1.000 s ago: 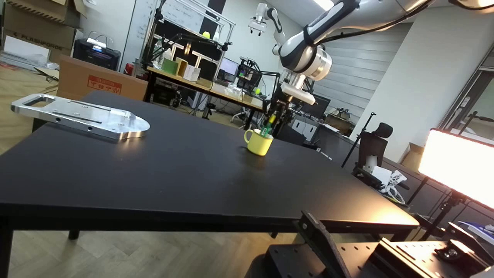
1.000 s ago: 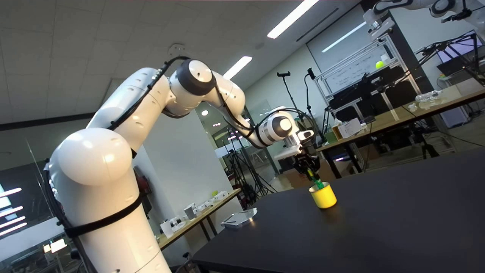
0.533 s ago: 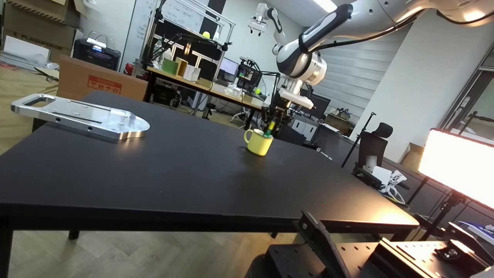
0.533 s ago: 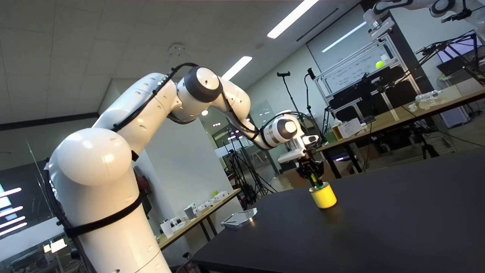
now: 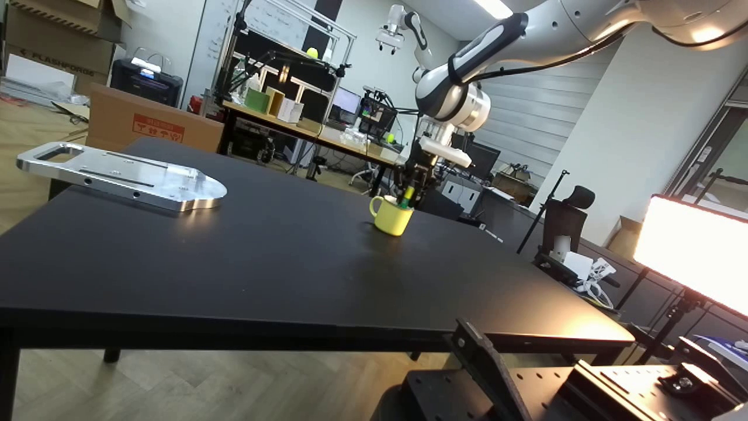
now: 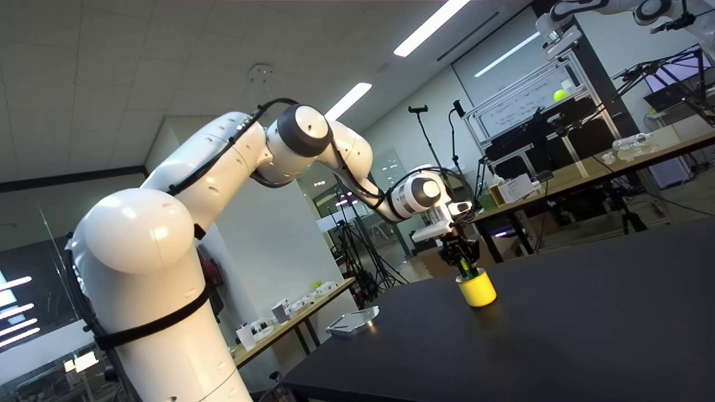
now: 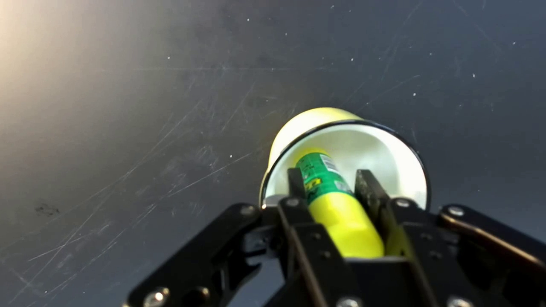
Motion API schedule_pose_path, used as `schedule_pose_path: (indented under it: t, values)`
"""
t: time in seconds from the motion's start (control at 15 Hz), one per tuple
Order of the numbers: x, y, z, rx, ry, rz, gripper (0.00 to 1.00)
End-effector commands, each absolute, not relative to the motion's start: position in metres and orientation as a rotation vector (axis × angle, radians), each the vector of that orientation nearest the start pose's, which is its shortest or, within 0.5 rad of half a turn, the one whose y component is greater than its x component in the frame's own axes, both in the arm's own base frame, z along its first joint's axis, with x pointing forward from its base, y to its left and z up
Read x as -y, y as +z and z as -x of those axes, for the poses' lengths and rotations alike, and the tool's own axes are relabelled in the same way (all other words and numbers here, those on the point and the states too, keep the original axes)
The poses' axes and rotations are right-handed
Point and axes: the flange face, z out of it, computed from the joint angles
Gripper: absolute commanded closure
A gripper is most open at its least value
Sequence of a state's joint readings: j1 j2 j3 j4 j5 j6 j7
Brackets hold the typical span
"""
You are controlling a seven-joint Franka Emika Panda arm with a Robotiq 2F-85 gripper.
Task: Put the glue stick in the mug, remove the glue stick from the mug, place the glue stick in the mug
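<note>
Clearly, the gripper (image 7: 329,177) had come lower than one second before, and the glue stick (image 7: 338,204) sat deeper inside the yellow mug (image 5: 391,219), which kept its place. Both fingers (image 7: 295,184) flanked the stick, but whether they clamped it, I could not tell.

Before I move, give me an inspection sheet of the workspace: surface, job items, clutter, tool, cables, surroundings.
Surface: dark table, scratches and pale specks in the wrist view.
Mug: yellow, upright on the table.
Glue stick: slanted, lower end inside the mug; bottom contact unclear.
Clutter: metal plate near the table's edge, apart from the mug.
Tool: at the mug's mouth, jaws either side of the glue stick; grip unclear.
Cables: black cable along the arm.
Surroundings: lit panel, cardboard box, second arm.
</note>
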State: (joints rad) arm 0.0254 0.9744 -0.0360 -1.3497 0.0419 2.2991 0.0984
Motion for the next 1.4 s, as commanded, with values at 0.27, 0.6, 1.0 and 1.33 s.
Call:
schedule_pose_path:
  t: [0.27, 0.6, 1.0, 1.33]
  values:
    - [0.004, 0.124, -0.739, -0.241, 0.046, 3.139, 0.41]
    - [-0.001, 0.139, -0.742, -0.230, 0.011, 3.129, 0.14]
    - [-0.002, 0.162, -0.742, -0.230, -0.038, 3.126, 0.00]
    - [-0.005, 0.169, -0.743, -0.261, -0.044, 3.123, 0.00]
